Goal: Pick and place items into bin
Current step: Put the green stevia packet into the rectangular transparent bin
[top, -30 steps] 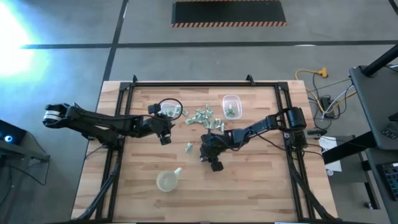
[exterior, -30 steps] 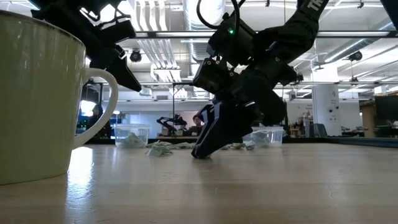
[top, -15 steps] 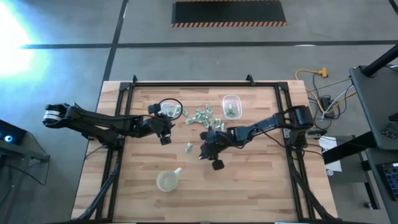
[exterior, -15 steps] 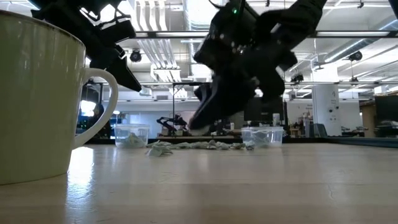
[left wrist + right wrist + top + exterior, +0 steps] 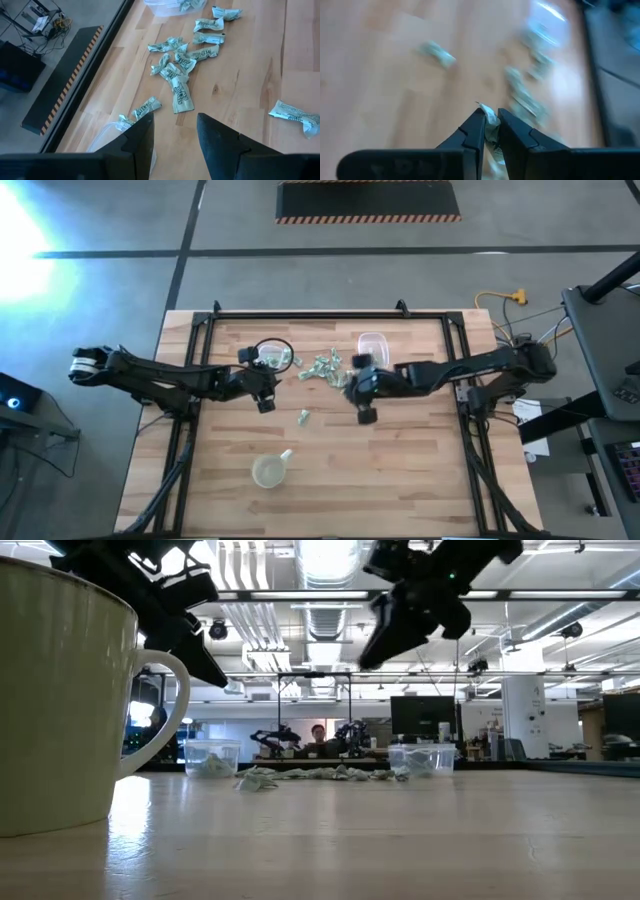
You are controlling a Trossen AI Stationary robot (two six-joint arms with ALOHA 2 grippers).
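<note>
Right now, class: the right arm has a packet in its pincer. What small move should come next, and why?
Probably carry it on over the clear bin and open. The right pincer is shut on a packet, raised off the table, beside that bin. The left pincer waits by the other bin.

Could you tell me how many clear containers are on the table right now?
2. One clear container lies under the left gripper; the other container sits beside the right gripper, whose jaws pinch a packet.

no readable text, print on packets (image 5: 182,95) too small
</note>
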